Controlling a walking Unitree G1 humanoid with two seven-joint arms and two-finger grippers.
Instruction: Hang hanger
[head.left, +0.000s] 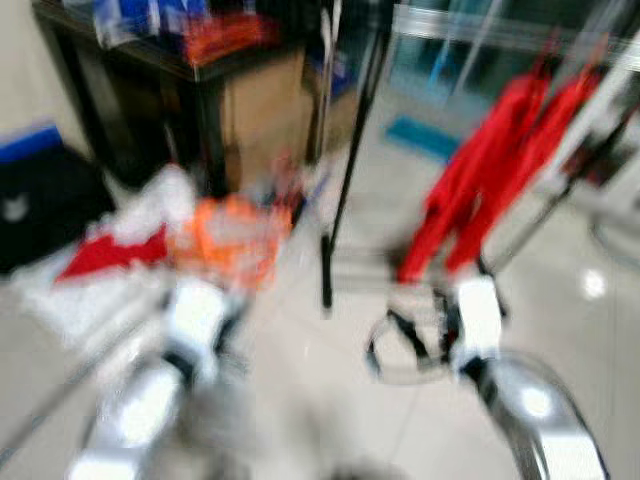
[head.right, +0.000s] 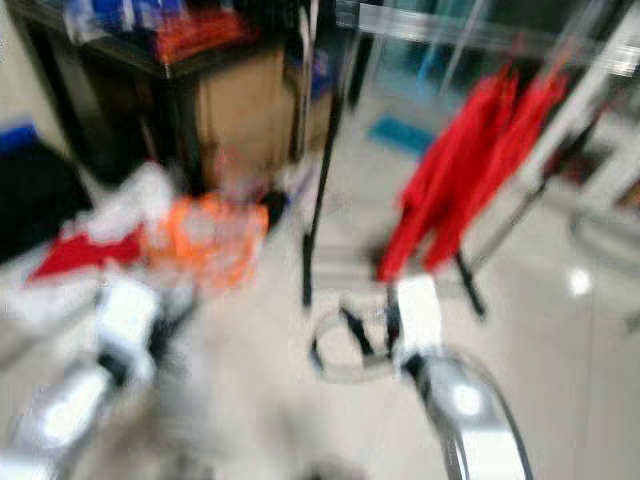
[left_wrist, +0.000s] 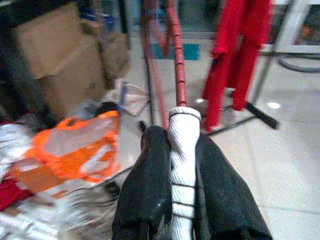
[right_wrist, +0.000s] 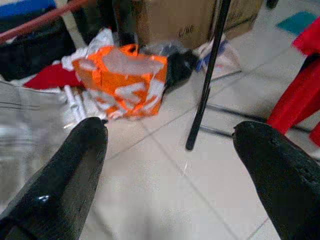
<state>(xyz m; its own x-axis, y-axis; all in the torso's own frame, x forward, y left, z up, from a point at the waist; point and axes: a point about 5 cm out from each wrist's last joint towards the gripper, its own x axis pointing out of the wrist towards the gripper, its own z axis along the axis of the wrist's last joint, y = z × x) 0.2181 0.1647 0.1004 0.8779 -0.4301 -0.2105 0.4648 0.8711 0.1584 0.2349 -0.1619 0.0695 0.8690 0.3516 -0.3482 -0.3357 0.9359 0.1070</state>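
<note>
A pale tiled floor (head.left: 300, 400) runs through the room, blurred in both head views, which suggests the robot is walking or turning; at ten o'clock a dark table (head.left: 200, 70) stands over a cardboard box (head.left: 262, 110), and a heap of clothes lies at nine o'clock with an orange bag (right_wrist: 122, 80) on its near edge. A black pole (head.left: 345, 170) rises from the floor at twelve o'clock; red garments (head.left: 490, 170) hang at two o'clock from a pale rail (head.left: 500, 25), which I take to be the rack meant for hanging.

The left gripper (left_wrist: 182, 165) is closed on the hanger (left_wrist: 183, 145); its two black fingers (left_wrist: 150, 185) press either side of a white ribbed grip from which a red rod runs on toward the red garments; holding it at the grip probably keeps the far end free to reach the rail, though the hook itself is too blurred to make out.

The right gripper (right_wrist: 170, 150) is spread wide with nothing between its fingers, low over the tiles at five o'clock; likely kept free for steadying. The hanger is not yet at the rail.
</note>
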